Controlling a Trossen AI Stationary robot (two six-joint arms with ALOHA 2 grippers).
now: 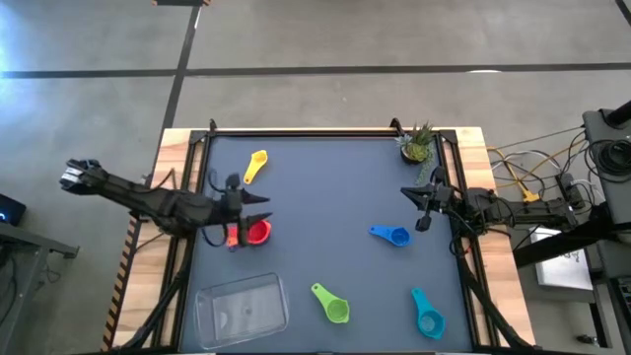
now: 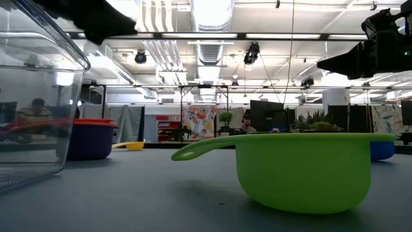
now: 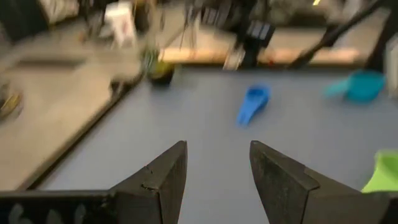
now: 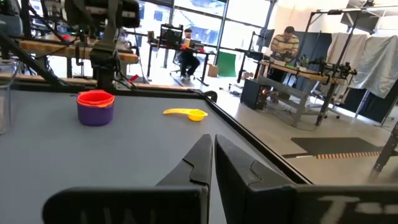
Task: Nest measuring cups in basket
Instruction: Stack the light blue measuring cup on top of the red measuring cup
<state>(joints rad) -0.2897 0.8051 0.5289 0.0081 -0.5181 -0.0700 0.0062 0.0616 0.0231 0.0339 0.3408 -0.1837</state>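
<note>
A purple cup (image 4: 95, 111) with a red cup (image 1: 256, 232) nested in it stands on the mat left of centre; an orange rim shows between them. The yellow cup (image 1: 256, 165) lies toward the far edge. The blue (image 1: 391, 235), green (image 1: 332, 303) and teal (image 1: 426, 314) cups lie apart on the right half. The clear basket (image 1: 242, 304) stands at the near left. My left gripper (image 1: 258, 202) is open just beyond the nested cups, with nothing between its fingers (image 3: 168, 174). My right gripper (image 1: 414, 202) is shut near the right edge, apart from the blue cup.
A small potted plant (image 1: 417, 145) stands at the far right corner, close to my right arm. Black rails (image 1: 325, 131) frame the dark mat. The middle of the mat between the cups is bare. People sit at desks in the room beyond the table.
</note>
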